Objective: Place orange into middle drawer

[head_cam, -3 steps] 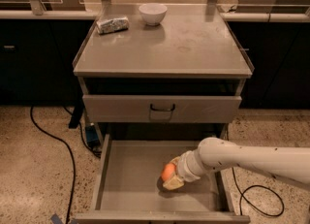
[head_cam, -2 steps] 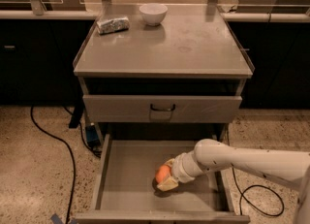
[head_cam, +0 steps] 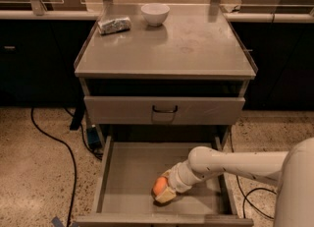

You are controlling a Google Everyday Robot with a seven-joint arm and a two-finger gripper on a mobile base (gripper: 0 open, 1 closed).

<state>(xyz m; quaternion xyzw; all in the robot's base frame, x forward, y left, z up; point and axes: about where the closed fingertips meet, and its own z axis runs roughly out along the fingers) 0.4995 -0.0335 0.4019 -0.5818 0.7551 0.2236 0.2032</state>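
The orange (head_cam: pixel 159 185) is a small bright round fruit low inside the open middle drawer (head_cam: pixel 128 174), a wide grey tray pulled out from the cabinet. My gripper (head_cam: pixel 164 191) reaches in from the right on a white arm and is shut on the orange, down near the drawer's flat bottom, about midway across and towards the front wall. Whether the orange touches the bottom is hidden by the fingers.
The grey cabinet top (head_cam: pixel 196 44) holds a white bowl (head_cam: pixel 155 14) and a foil-wrapped packet (head_cam: pixel 114 24) at the back. The shut upper drawer front with a dark loop handle (head_cam: pixel 164 109) overhangs the open drawer. Black cables (head_cam: pixel 59 145) lie on the speckled floor at left and right.
My gripper has moved slightly left and lower in the drawer with the orange in it. Nothing else has moved.
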